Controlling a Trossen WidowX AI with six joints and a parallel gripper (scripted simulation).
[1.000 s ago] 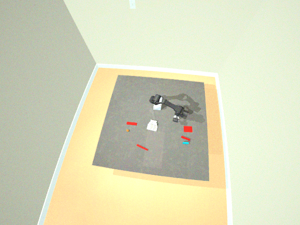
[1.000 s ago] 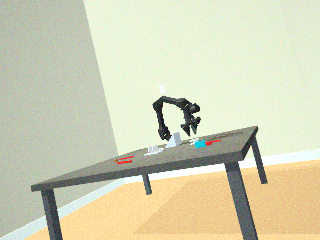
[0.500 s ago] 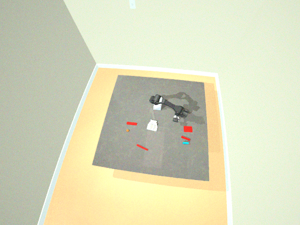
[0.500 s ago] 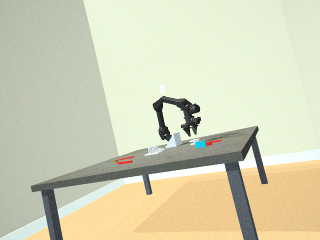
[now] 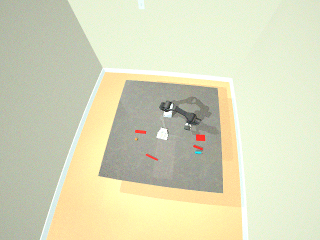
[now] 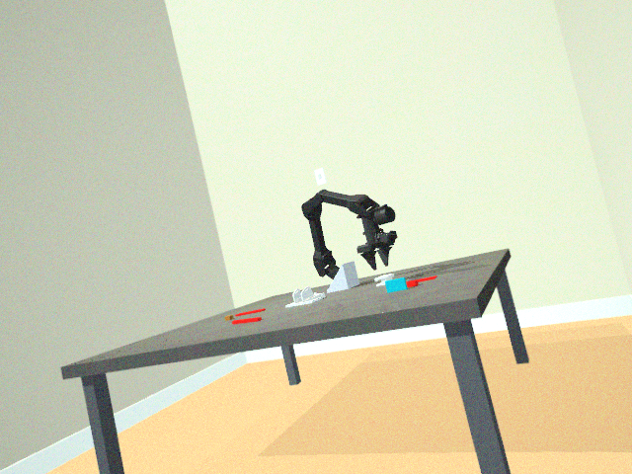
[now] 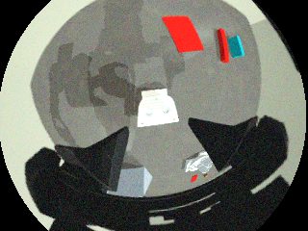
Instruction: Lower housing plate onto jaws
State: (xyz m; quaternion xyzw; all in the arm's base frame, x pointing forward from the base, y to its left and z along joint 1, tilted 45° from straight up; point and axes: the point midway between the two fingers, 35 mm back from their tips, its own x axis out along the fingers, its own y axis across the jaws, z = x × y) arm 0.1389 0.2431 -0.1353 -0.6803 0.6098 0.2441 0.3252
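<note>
The white housing plate (image 6: 383, 279) (image 7: 158, 110) lies near the table top, apart from the jaw base. The arm partly hides it in the top view. My gripper (image 6: 380, 267) (image 7: 160, 125) is open and empty, pointing down above the plate, with clear height between them. The white base with the jaws (image 5: 162, 133) (image 6: 306, 296) (image 7: 198, 163) rests near the middle of the table. Two upright white pieces stand on it in the exterior view. The pins and stubs are too small to make out.
A red square (image 5: 200, 137) (image 7: 183, 34), a red bar (image 5: 198, 147) (image 7: 222, 45) and a cyan block (image 5: 198, 152) (image 6: 396, 284) (image 7: 236, 46) lie beyond the plate. Two red bars (image 5: 140, 131) (image 5: 151, 157) and an orange cube (image 5: 136, 139) (image 6: 229, 317) lie left of the base.
</note>
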